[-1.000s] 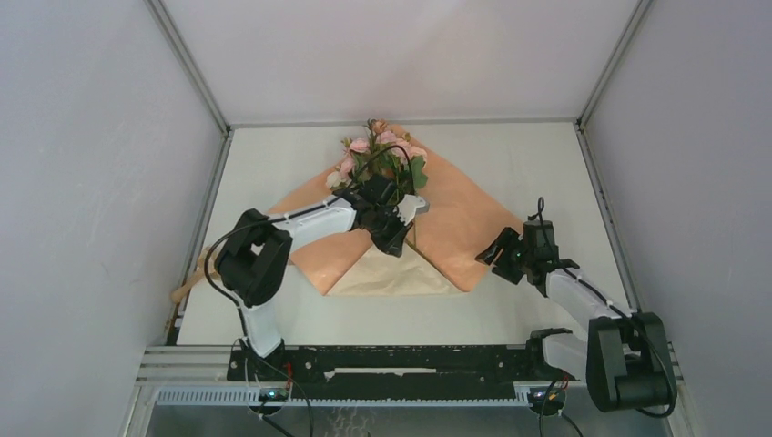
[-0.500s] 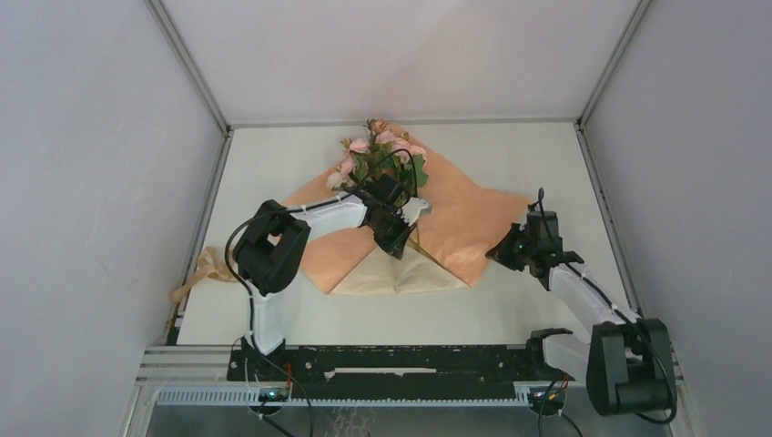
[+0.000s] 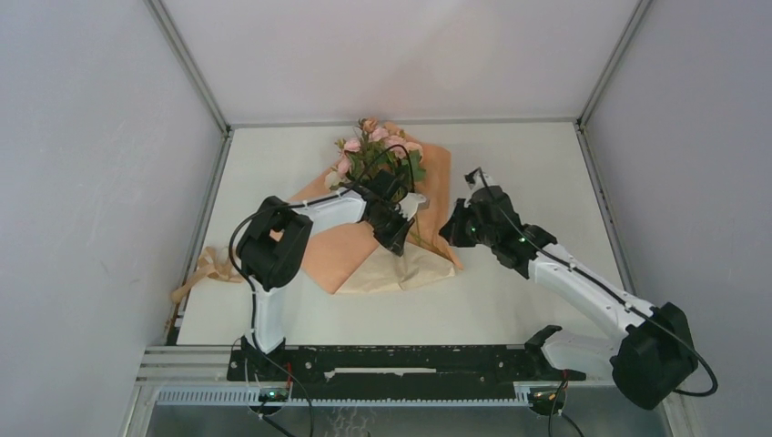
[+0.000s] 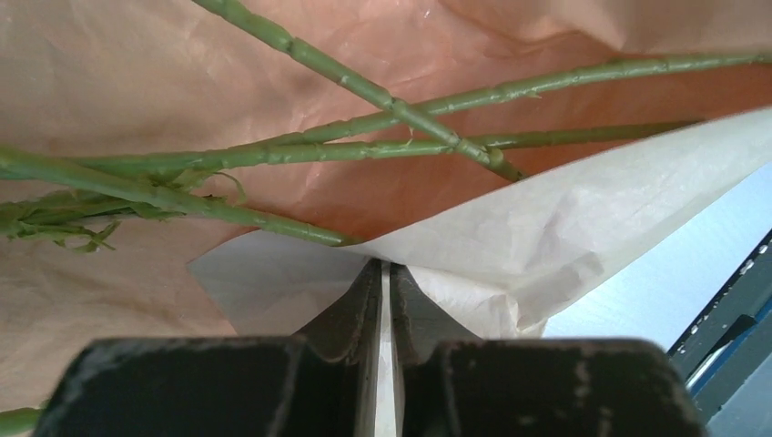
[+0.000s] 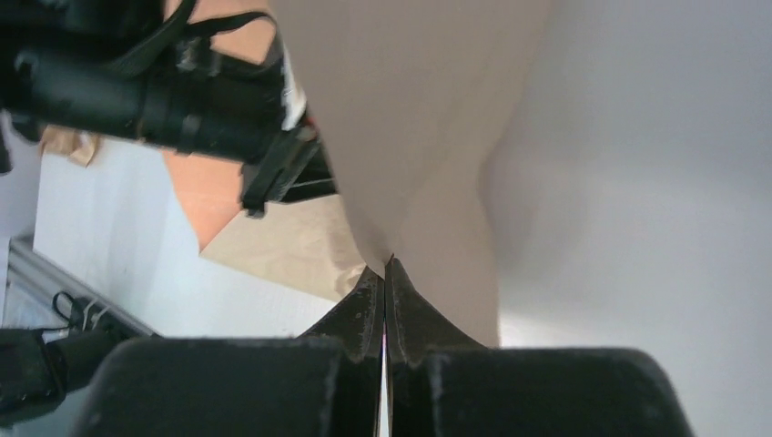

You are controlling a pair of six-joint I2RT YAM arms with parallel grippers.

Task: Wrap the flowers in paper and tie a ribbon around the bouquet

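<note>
The flowers [image 3: 373, 146], pink blooms on long green stems [image 4: 364, 86], lie on the peach paper [image 3: 328, 255] in the middle of the table. My left gripper [image 3: 398, 244] sits at the stems' lower end, shut on a pale folded edge of the paper [image 4: 564, 218], which is pinched between its fingertips [image 4: 384, 269]. My right gripper [image 3: 452, 229] is shut on the paper's right flap [image 5: 410, 109] and holds it lifted and drawn in beside the stems. The ribbon [image 3: 208, 269] lies in a limp heap at the table's left edge, away from both grippers.
White walls with metal corner posts [image 3: 187, 64] enclose the table on three sides. A black rail [image 3: 391, 364] carrying both arm bases runs along the near edge. The left arm [image 5: 137, 100] crosses the upper left of the right wrist view.
My right gripper has shut on the paper's right corner and carried it up and left toward the stems, folding the right flap inward. The left gripper has stayed clamped on the paper.
</note>
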